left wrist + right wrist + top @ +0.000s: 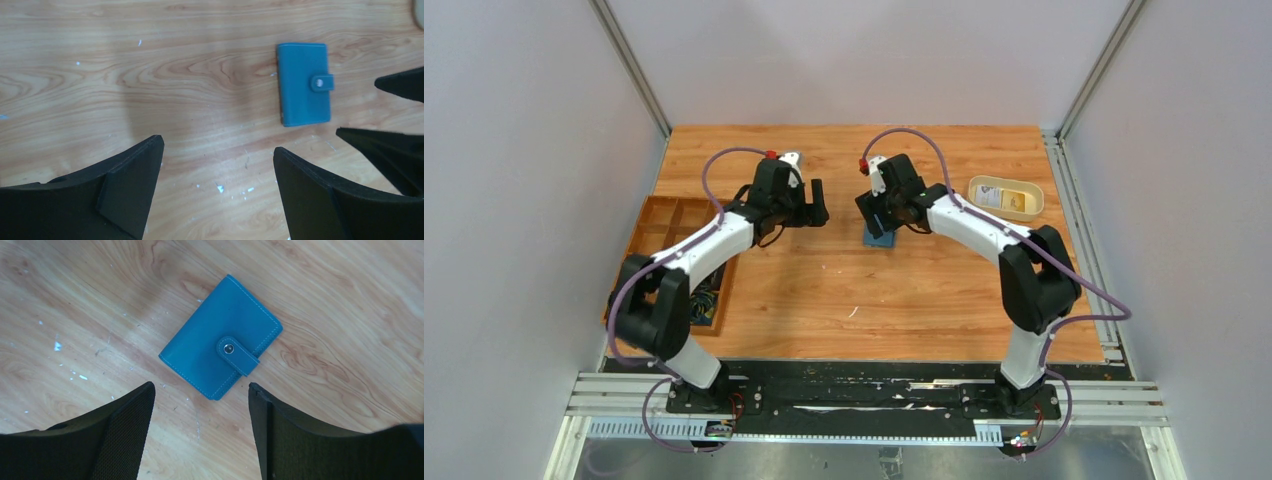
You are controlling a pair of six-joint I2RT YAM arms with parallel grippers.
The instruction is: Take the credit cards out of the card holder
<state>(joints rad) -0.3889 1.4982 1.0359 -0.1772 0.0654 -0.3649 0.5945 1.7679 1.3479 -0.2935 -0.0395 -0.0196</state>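
Observation:
The card holder is a small blue wallet with a snap tab. It lies closed and flat on the wooden table. It also shows in the top view and the left wrist view. My right gripper is open and empty, hovering just above the holder's near corner; in the top view it is over the holder. My left gripper is open and empty over bare table, left of the holder. No card shows at the holder. Flat whitish and yellow pieces lie in the cream dish.
A cream oval dish stands right of the holder. A brown wooden compartment tray sits at the table's left edge, with small items in its near part. The right gripper's black fingers show at the right of the left wrist view.

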